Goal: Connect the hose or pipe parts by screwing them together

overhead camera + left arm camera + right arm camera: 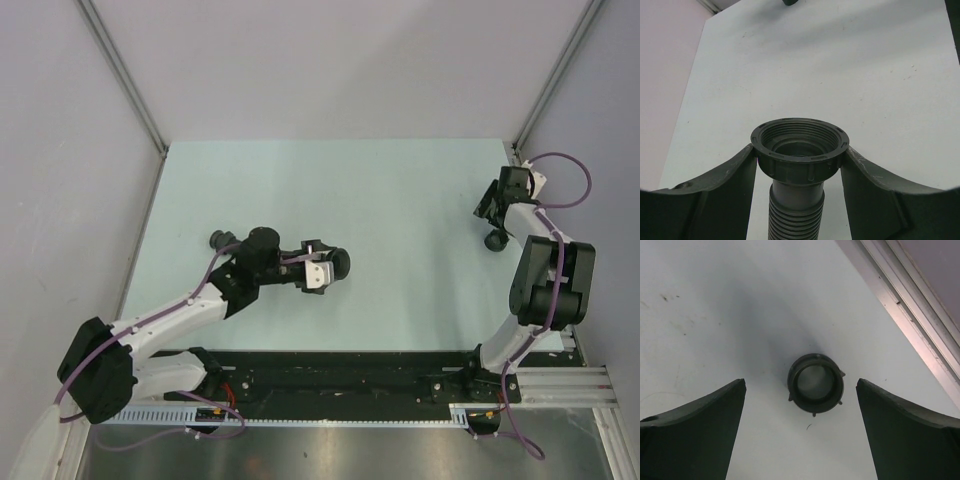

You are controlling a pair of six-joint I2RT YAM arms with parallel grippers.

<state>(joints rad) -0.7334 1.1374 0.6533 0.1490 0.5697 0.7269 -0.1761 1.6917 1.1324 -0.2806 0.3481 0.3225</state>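
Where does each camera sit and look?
Top: above and behind, looking down on the table; both arms show.
Left wrist: rides the left arm, looks along the left pincer, shut on the collared tube.
Right wrist: rides the right arm, looks down through the open right pincer at the ring nut.
Top shows that ring nut too.

Looks like a robot lab test cell to me: pale green tabletop boxed in by plain grey panels and aluminium framing.
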